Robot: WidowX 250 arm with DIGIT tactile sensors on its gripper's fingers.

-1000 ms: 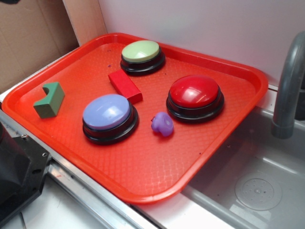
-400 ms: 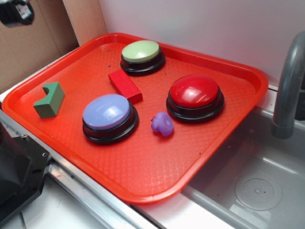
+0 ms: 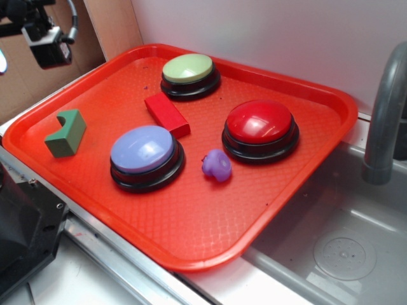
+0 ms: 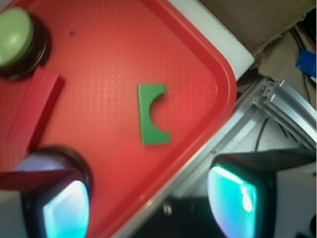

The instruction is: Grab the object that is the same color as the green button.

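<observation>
the gripper (image 4: pixel 148 198) is spread wide and empty above the left corner of the red tray (image 3: pixel 191 248), where the dark green notched block (image 4: pixel 153 114) lies flat and untouched, apart from the red block (image 3: pixel 166 114), the lavender button (image 3: pixel 145 155) and the green button (image 3: pixel 189 74).

We see the small dark green block (image 3: pixel 65 133) with its curved notch lying at the tray's left side, untouched; the pale green button (image 3: pixel 189 68) sits at the far edge, well apart.
</observation>
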